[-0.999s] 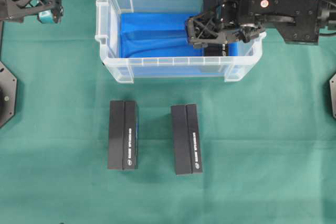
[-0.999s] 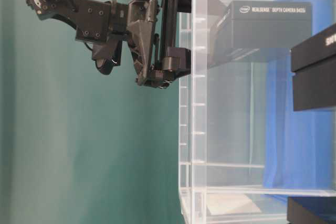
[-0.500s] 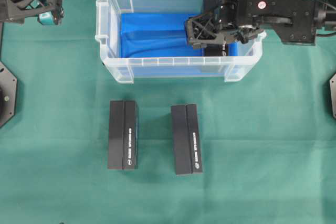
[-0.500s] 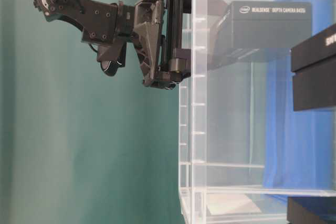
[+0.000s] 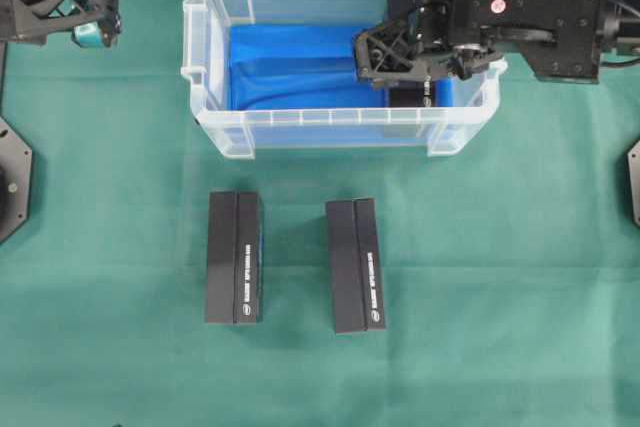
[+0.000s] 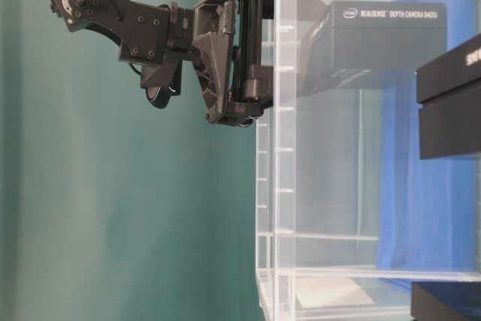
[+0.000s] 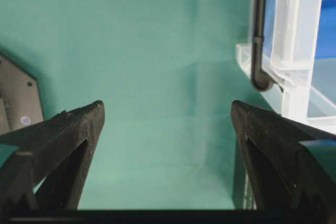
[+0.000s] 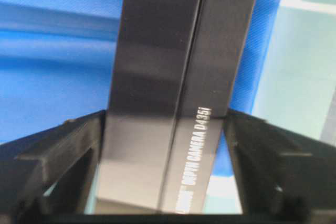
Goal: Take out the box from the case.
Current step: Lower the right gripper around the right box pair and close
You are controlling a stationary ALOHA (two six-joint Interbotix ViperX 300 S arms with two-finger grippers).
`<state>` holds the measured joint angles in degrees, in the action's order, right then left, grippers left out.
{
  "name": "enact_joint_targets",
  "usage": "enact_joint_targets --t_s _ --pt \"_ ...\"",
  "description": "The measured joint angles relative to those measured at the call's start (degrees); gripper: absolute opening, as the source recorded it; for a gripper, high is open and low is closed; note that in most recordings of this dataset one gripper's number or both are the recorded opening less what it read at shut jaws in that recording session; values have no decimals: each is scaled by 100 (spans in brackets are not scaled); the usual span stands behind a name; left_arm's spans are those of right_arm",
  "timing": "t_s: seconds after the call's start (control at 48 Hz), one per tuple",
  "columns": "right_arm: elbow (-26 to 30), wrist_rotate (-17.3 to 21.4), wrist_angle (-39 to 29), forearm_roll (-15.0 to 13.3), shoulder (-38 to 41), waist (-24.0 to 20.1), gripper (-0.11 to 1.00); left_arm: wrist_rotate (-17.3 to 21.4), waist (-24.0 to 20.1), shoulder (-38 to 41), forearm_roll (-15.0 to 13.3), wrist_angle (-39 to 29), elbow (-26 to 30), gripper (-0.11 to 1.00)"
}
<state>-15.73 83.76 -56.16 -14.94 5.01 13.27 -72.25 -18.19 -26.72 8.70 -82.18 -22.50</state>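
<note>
The case (image 5: 215,127) is a clear plastic bin at the back of the table, with a blue lining (image 5: 290,67) on its floor. A black box (image 8: 173,77) with white lettering lies at its right end, mostly hidden under the arm in the overhead view, where only an end (image 5: 412,97) shows. My right gripper (image 5: 400,52) reaches down into the case. In the right wrist view its fingers (image 8: 79,150) press against both long sides of the box, so my right gripper (image 8: 165,116) is shut on it. My left gripper (image 7: 167,108) hangs open and empty at the far left (image 5: 85,12).
Two more black boxes (image 5: 235,257) (image 5: 357,265) lie side by side on the green cloth in front of the case. A black cable (image 7: 258,35) runs down the case's outer wall in the left wrist view.
The right gripper's jaws have narrowed onto the box's sides, and the arm has shifted slightly. The left arm has stayed put.
</note>
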Motion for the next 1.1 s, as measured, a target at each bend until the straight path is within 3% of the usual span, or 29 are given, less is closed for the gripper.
enact_joint_targets --t_s 0.042,0.854,1.103 --pt "9 0 -18 0 18 0 67 0 0 0 9 0 0 96" --pt "114 185 -44 -185 88 18 67 -18 53 0 9 0 0 96" --pt "246 211 -396 -185 44 62 67 -18 53 0 9 0 0 96"
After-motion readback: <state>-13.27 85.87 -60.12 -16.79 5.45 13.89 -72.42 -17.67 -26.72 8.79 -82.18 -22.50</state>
